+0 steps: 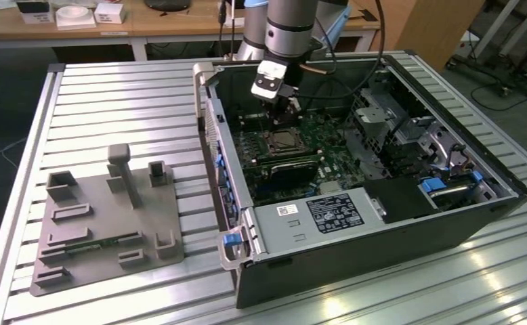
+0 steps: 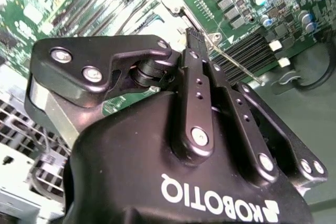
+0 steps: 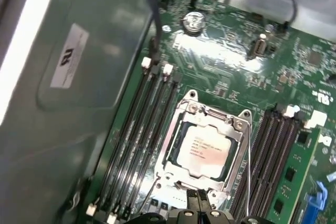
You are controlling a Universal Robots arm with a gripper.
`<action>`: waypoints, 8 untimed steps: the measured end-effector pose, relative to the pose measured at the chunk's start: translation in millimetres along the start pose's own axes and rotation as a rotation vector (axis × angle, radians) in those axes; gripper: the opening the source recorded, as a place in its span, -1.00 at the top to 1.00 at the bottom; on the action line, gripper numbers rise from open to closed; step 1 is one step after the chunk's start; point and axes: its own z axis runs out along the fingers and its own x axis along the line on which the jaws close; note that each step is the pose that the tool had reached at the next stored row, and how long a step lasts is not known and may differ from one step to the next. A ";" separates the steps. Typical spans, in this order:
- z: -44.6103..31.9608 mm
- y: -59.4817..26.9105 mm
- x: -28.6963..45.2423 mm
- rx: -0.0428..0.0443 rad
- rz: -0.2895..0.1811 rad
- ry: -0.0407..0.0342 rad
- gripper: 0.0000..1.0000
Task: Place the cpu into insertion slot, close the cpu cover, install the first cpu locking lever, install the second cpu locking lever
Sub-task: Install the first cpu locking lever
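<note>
gripper (image 3: 198,199): fingers together, tip at the edge of the cpu cover (image 3: 174,129) | cpu (image 3: 202,150): lies flat in the insertion slot (image 3: 169,181) | cpu cover: down around the cpu

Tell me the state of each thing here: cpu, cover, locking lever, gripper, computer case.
cpu cover: closed down flat.
cpu: seated flat, showing through the cover's window.
locking lever: thin wire beside the cover; latched or not, cannot tell.
gripper: low over the cover's edge.
computer case: lying on its side, side panel off.
</note>
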 end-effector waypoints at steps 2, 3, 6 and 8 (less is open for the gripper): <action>0.1 0.0 0.0 -0.0016 -0.036 -0.0002 0.80; 0.1 0.0 0.0 -0.0023 -0.054 -0.0002 0.80; 0.3 0.0 0.0 -0.0048 -0.109 -0.0004 0.80; 0.4 0.0 0.0 -0.0064 -0.145 -0.0005 0.80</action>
